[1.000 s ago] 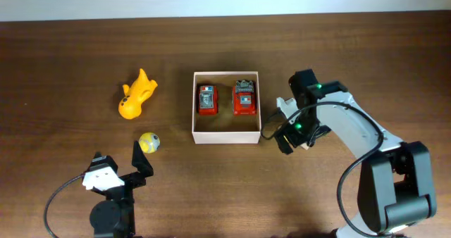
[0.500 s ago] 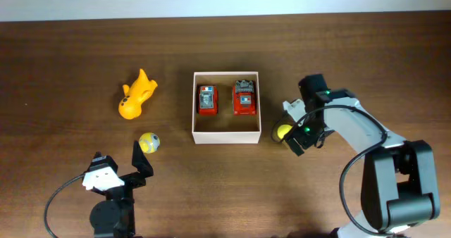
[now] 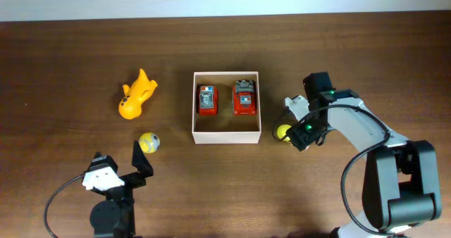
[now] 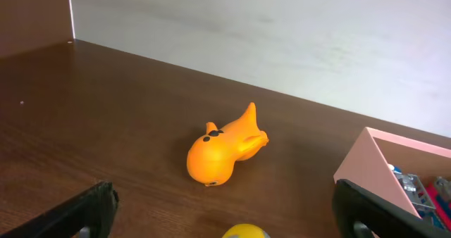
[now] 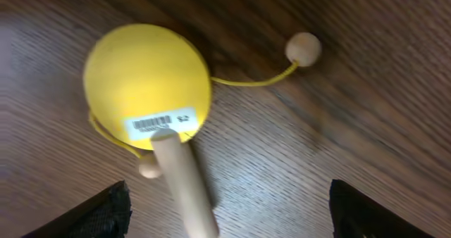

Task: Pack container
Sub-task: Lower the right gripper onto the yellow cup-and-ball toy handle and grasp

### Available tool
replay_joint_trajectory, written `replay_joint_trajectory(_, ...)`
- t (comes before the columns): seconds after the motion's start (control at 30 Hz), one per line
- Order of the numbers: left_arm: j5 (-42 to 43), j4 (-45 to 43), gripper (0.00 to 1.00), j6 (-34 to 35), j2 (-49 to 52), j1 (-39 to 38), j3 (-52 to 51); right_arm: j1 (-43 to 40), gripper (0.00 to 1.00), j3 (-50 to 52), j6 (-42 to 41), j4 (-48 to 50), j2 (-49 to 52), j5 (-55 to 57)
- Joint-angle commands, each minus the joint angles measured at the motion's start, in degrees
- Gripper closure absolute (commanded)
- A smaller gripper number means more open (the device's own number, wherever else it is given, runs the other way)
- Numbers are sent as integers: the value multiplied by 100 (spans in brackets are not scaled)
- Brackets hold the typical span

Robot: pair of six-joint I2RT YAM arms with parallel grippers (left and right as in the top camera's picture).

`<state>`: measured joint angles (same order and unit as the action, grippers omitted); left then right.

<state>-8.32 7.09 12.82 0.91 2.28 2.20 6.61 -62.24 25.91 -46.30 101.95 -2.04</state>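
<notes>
While the right gripper (image 5: 229, 211) hovers with jaws spread wide over a yellow rattle drum (image 5: 148, 83) lying just beside the container (image 3: 226, 139), the left gripper (image 4: 225, 211) stands wide open and empty near a yellow ball (image 3: 148, 142). The container sits mid-table, holding two red toy cars (image 3: 206, 100).

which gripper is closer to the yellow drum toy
Right. The right gripper is directly over the yellow drum toy; the left gripper sits far off, beyond the container.

A robotics lab: two arms (image 3: 106, 182) (image 3: 359, 129) at a wooden table (image 3: 63, 48) by a plain white wall (image 4: 282, 41).
</notes>
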Motion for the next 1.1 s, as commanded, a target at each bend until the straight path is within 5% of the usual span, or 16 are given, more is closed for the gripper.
replay_joint_trajectory(0.0,42,-17,1,-116,-28,24,-35,-37,16,72,35,15,-20,-365)
replay_joint_trajectory(0.43,42,-15,1,-116,-28,24,-35,-37,30,483,-435,424,-20,-529)
replay_joint_trajectory(0.6,42,-15,1,-116,-28,24,-35,-37,55,487,-435,487,-22,-531)
replay_joint_trajectory(1.07,42,-17,1,-116,-28,24,-35,-37,64,636,-673,514,-22,-531)
